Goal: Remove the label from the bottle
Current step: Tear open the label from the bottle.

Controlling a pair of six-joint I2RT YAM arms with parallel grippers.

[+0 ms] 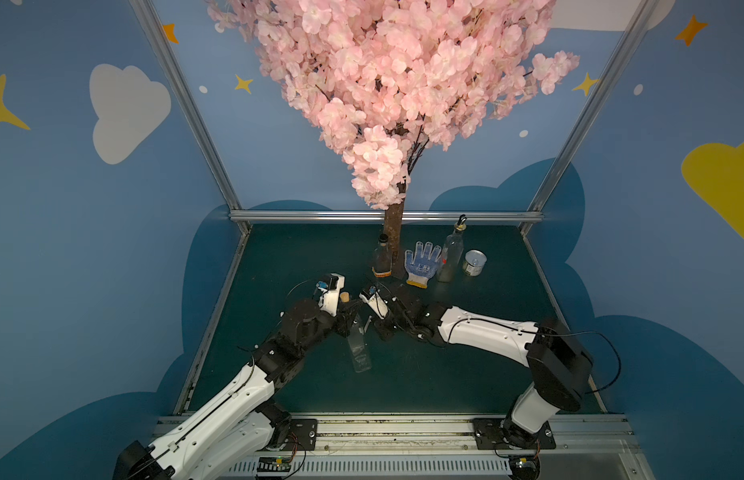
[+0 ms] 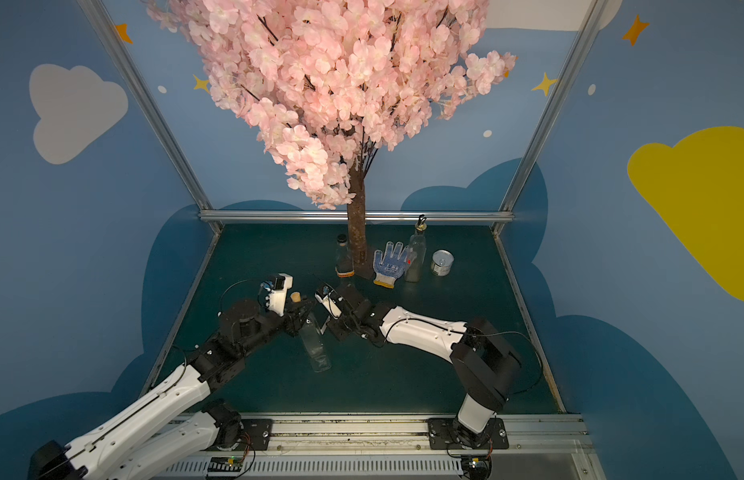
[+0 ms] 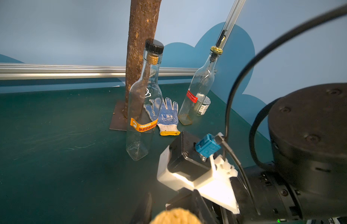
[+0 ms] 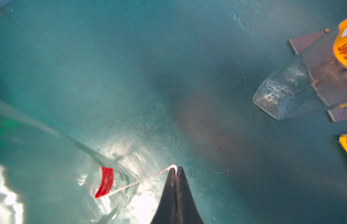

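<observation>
Your left hand (image 1: pixel 347 316) is pressed onto the neck of the clear bottle (image 1: pixel 359 349), just under its cork (image 1: pixel 344 296). In the left wrist view the cork (image 3: pixel 176 215) sits blurred between the dark fingers (image 3: pixel 143 209). The bottle is on the near side of the tree trunk (image 1: pixel 393 237), toward the arm bases and a little to the trunk's left. You cannot tell from these views whether its base rests on the table (image 1: pixel 465 353).

Your right hand (image 4: pixel 176 170) has its jaws pressed together, pinching the free end of the label (image 4: pixel 105 182). The label is a red strip with a pale back. One end is stuck to the glass, and the rest stands off the bottle (image 4: pixel 52 174) as a taut thin line running to the fingertips. In both top views this hand is just beside the bottle's upper half, on the side nearer the trunk.

Touching or nearly touching the trunk's left side stands an orange-banded bottle (image 1: pixel 381 262). To the trunk's right a dotted glove (image 1: pixel 422 264) lies flat. Beyond it are a spout bottle (image 1: pixel 451 257) and then a can (image 1: pixel 474 262), farthest from the trunk.
</observation>
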